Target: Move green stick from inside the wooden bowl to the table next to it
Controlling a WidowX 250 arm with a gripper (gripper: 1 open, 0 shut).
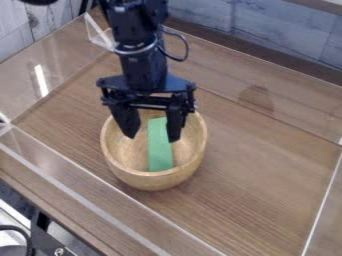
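Over the wooden bowl, your hand hangs with its fingers spread wide and nothing in their grip, a stance that would let them straddle the green stick. The stick lies inside, lengthwise toward the near rim, likely leaving its long sides available for your pinch. The bowl rests on the bench.
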